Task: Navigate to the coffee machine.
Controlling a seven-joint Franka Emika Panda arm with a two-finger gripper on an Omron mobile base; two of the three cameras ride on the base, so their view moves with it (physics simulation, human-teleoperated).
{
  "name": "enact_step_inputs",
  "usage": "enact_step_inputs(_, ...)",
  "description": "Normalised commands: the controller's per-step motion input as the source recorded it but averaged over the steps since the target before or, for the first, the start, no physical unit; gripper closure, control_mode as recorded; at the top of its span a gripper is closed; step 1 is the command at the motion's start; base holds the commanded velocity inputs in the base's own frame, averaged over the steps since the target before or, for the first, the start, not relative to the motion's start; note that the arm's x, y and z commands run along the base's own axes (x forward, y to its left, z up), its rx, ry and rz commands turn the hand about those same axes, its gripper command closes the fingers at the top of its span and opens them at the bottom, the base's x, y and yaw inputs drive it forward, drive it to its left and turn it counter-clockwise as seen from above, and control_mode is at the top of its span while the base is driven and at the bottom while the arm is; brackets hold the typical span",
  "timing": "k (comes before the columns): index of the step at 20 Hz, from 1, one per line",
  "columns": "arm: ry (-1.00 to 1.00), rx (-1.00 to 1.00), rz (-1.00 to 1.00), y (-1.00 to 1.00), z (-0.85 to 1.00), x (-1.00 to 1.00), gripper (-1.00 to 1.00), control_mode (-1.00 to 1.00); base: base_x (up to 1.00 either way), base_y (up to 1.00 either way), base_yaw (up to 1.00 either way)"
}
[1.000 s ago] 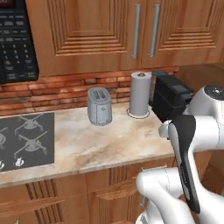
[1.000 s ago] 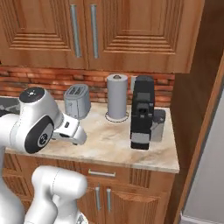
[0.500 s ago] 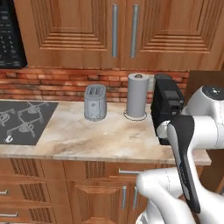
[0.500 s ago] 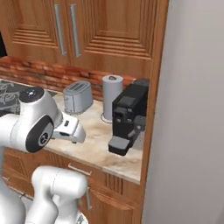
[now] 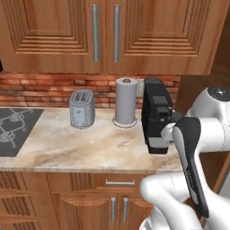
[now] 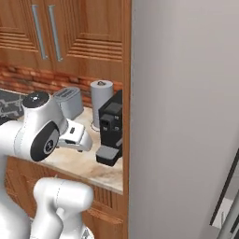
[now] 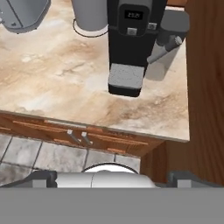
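The coffee machine (image 5: 155,114) is a black boxy unit at the right end of the marble counter, just right of the paper-towel roll. In the right base view the coffee machine (image 6: 109,128) stands against a tall panel. The hand view looks down on the coffee machine (image 7: 131,39) and its grey drip tray (image 7: 126,76). My gripper (image 6: 83,141) hangs in front of the counter edge, a short way from the machine and touching nothing. Its fingertips (image 7: 43,177) sit wide apart at the bottom of the hand view, so it is open and empty.
A grey toaster (image 5: 81,108) and a paper-towel roll (image 5: 126,101) stand left of the machine, with a stove top (image 5: 13,130) further left. Wooden cabinets hang above the counter (image 5: 90,143). A tall grey panel (image 6: 186,116) closes off the right.
The base has driven to the right, so both base views shifted: the microwave left the picture and the coffee machine now sits closer and nearer the middle. The arm holds the same pose.
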Motion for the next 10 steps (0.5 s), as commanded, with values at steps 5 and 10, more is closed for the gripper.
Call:
enact_step_inputs(5,0.0,0.0,0.0,0.0,0.0,0.0,-1.0,1.0,1.0,-0.13,-0.29)
enact_step_inputs(10,0.0,0.0,0.0,0.0,0.0,0.0,-1.0,1.0,1.0,0.01,-0.44)
